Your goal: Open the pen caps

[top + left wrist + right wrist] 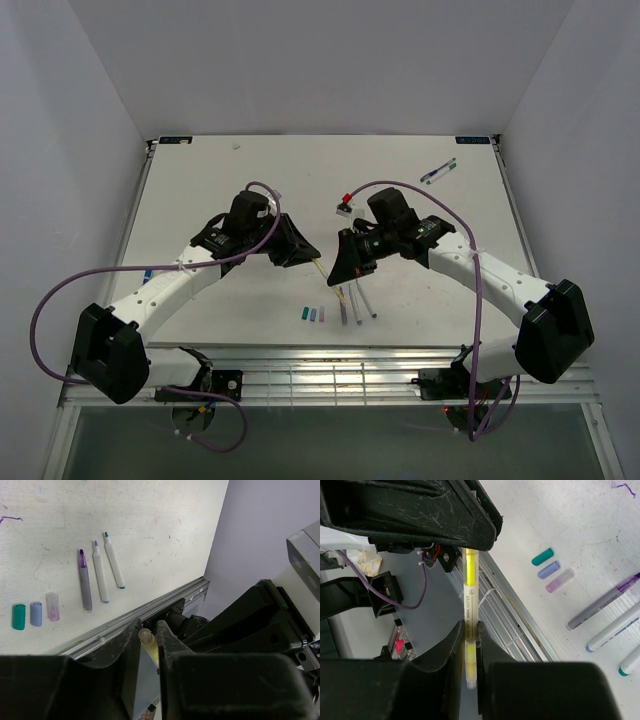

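- Right gripper: my jaws are clenched on the yellow pen, gripping the white printed middle of the barrel.
- The pen's tail end sticks out past my right fingers on the side away from the camera.
- Left gripper: jaws drawn in close on either side of the yellow cap.
- One pad looks against the cap. A thin gap may remain at the other, so I cannot tell whether the left grasp is firm.
- The yellow pen is off the table, bridged between my two grippers above its middle.
- The pen is in one piece, cap not yet off.
- Top view: my left gripper and right gripper meet at the table's middle, with the pen a short yellow line between them.
- Three loose caps lie in a row near the rail, close together: green cap, blue cap, purple cap.
- Just beside them lie three uncapped pens, roughly parallel: purple-tipped pen with a grey barrel, blue-tipped pen and green-tipped pen, both white.
- These pens are apart from each other and from the caps.
- Two more pens lie at the far right of the table, well apart from the rest. Too small to tell whether they are capped.
- The small red-and-white object on my right arm is its cable plug and camera.
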`<action>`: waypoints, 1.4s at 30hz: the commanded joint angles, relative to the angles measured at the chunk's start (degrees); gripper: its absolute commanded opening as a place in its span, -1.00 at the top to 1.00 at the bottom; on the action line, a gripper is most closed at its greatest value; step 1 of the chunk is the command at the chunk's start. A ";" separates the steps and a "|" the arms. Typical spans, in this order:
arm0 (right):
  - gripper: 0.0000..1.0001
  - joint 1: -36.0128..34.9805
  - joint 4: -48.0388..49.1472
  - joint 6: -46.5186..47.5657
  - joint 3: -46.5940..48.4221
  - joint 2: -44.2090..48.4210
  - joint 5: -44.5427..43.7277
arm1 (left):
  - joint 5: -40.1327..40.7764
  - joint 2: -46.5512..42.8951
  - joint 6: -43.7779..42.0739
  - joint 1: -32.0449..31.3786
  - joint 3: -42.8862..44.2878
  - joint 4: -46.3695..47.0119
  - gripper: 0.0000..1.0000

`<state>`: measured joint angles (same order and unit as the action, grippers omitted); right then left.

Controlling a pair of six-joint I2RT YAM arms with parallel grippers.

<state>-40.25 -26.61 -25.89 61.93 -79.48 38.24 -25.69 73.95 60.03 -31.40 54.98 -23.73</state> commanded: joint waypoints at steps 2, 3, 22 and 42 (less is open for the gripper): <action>0.85 -0.36 2.18 -0.21 2.14 0.03 1.49 | -0.15 -0.30 -0.53 0.02 1.09 1.22 0.49; 0.85 -0.27 2.18 -0.30 2.23 -0.06 1.40 | -0.23 -0.30 -0.53 0.02 1.09 1.23 0.51; 0.49 -0.27 1.65 3.48 6.36 -6.74 2.54 | -1.11 0.75 0.96 0.11 2.67 1.14 1.00; 0.85 -12.31 -26.11 15.86 16.82 -8.50 -64.68 | 1.09 17.88 0.00 2.04 21.57 -14.59 1.00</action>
<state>-51.86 -41.47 -14.83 77.80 -87.42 -5.80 -24.91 91.55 60.66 -30.87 73.14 -34.30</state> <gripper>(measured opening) 0.164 0.103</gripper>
